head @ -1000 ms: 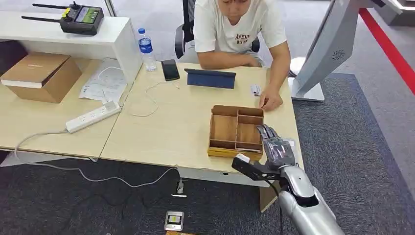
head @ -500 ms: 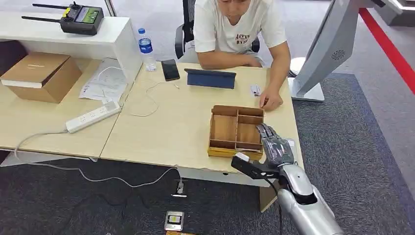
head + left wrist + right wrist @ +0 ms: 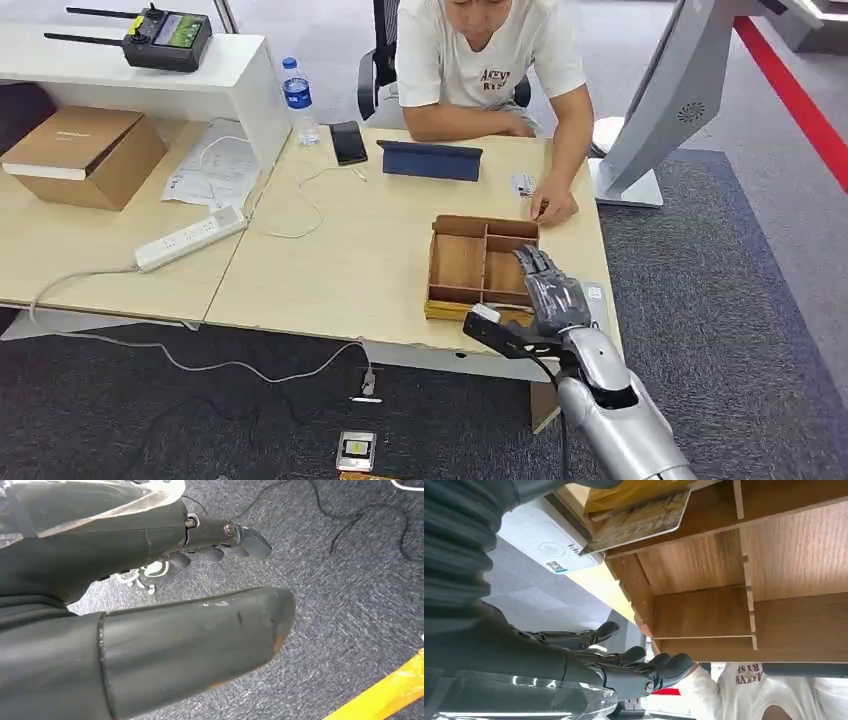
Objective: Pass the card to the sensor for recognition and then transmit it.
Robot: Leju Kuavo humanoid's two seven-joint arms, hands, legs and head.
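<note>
So far, judging by how things are lying, the task is barely beginning: the card (image 3: pixel 639 522) is resting in the wooden divided tray (image 3: pixel 483 265), unlifted, and neither the scan nor the handover is done. Going left to right, the left hand (image 3: pixel 220 535) is hanging over grey carpet (image 3: pixel 350 605), its fingers loosely spread and gripping nothing. Next, the wooden tray is sitting on the light desk (image 3: pixel 340 260), with its near-right compartment directly under the right hand (image 3: pixel 548 292). That hand is hovering over the tray's right side with fingers extended and apart, holding nothing; in the right wrist view the card is lying tilted in a corner compartment on the thumb side of the hand, on top of a yellowish packet (image 3: pixel 634 490), and the fingers (image 3: pixel 664 667) are not touching it. Just beyond the tray wall, on the hand's outer side, the white card reader (image 3: pixel 544 545) is lying flat on the desk. Farther back, beyond the tray's far-right corner, a person's hand (image 3: pixel 553 206) is resting on the desk. Still left, I judge: gripping the card, presenting it to the reader, then passing it on.
</note>
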